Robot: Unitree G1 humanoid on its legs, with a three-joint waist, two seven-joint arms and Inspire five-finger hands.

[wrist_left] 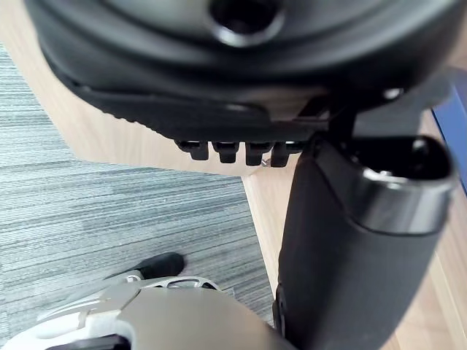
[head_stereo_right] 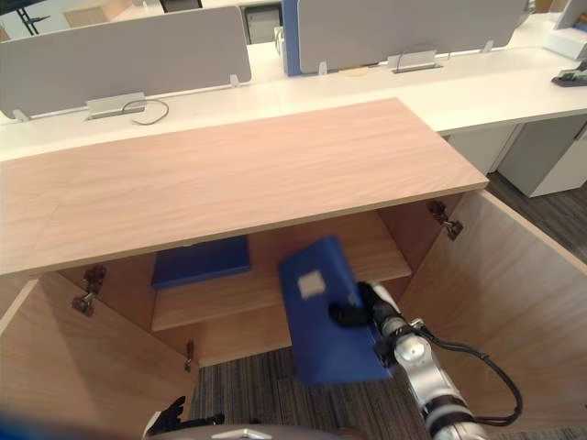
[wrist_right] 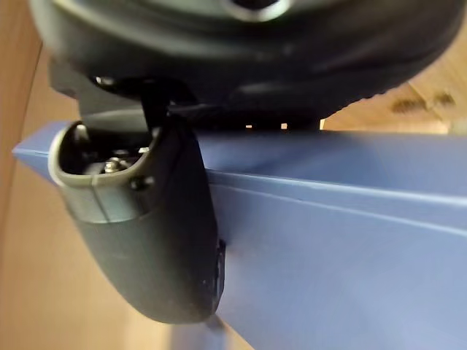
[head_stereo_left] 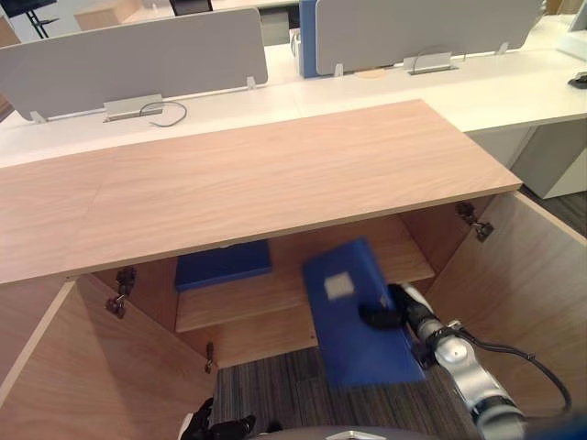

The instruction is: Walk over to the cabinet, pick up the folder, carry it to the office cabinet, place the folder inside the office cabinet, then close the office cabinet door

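My right hand (head_stereo_left: 385, 314) is shut on a blue folder (head_stereo_left: 353, 316) with a pale label, thumb on top of its cover (wrist_right: 350, 240). It holds the folder tilted in front of the open office cabinet (head_stereo_left: 257, 183), just outside the middle shelf (head_stereo_left: 275, 298) and above the carpet. On that shelf's left part, inside the cabinet, lies a second blue folder (head_stereo_left: 223, 264). Low at the view's bottom edge hangs my left hand (head_stereo_left: 220, 428), fingers relaxed and holding nothing (wrist_left: 350, 240).
Both cabinet doors stand wide open: the right door (head_stereo_left: 523, 284) beside my right arm, the left door (head_stereo_left: 83, 367) at the lower left. White desks with grey dividers (head_stereo_left: 138, 60) stand behind the cabinet. Grey carpet (head_stereo_left: 275, 385) lies before it.
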